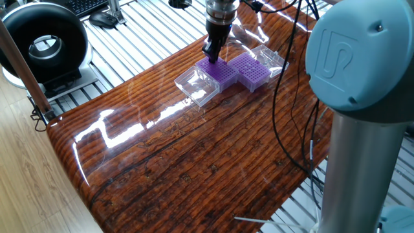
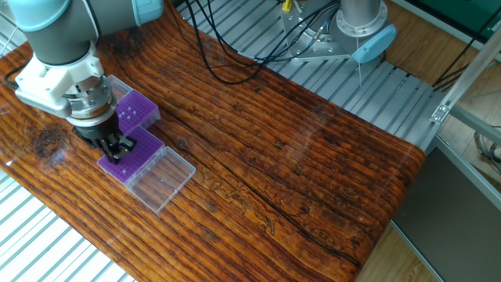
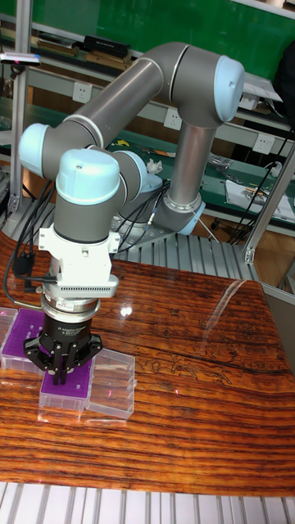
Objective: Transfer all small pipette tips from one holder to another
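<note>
Two purple grid racks lie side by side on the wooden table. My gripper (image 2: 119, 149) points straight down with its fingertips at the top of the nearer rack (image 2: 135, 162), also seen in the tall fixed view (image 3: 72, 391). The fingers stand close together, shut; anything between them is too small to tell. The small pipette tips (image 2: 127, 114) show only as a few pale specks in the other rack (image 2: 135, 108). From the opposite side my gripper (image 1: 212, 53) stands over the left rack (image 1: 222, 74), with the second rack (image 1: 250, 70) to its right.
A clear plastic lid (image 2: 162, 178) lies open beside the nearer rack, and another lid (image 1: 272, 57) beside the far one. Cables (image 2: 235, 63) cross the table's back edge. A black round device (image 1: 43, 46) stands off the table. The arm's base column (image 1: 359, 129) rises at the right.
</note>
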Robot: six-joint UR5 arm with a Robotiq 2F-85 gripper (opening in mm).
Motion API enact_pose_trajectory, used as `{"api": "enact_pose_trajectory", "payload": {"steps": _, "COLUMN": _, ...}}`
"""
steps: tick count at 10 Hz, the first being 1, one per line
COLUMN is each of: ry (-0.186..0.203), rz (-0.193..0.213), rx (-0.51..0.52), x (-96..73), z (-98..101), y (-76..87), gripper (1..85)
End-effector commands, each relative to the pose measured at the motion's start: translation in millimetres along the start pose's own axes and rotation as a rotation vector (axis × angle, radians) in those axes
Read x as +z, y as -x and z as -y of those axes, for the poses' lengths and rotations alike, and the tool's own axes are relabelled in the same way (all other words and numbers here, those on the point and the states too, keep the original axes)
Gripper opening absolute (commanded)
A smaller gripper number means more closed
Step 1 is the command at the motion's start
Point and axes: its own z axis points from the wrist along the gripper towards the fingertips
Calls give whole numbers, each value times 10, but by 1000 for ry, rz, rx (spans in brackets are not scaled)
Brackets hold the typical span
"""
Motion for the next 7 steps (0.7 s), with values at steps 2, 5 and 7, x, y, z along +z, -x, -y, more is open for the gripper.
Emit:
{"api": "enact_pose_trajectory", "payload": {"steps": 2, "ry": 0, "rz": 26, "rx": 28, "x": 2, "z": 9, "y": 64, "gripper": 67}}
{"api": "enact_pose_trajectory", "payload": {"steps": 5, "ry": -5, "rz": 46, "rx": 54, "x": -9, "z": -19, "y": 96, "gripper": 10}}
{"api": "enact_pose_trajectory", "payload": {"steps": 7, "ry": -17, "rz": 39, "rx": 56, "x": -68, "z": 37, "y": 61, "gripper": 10}}
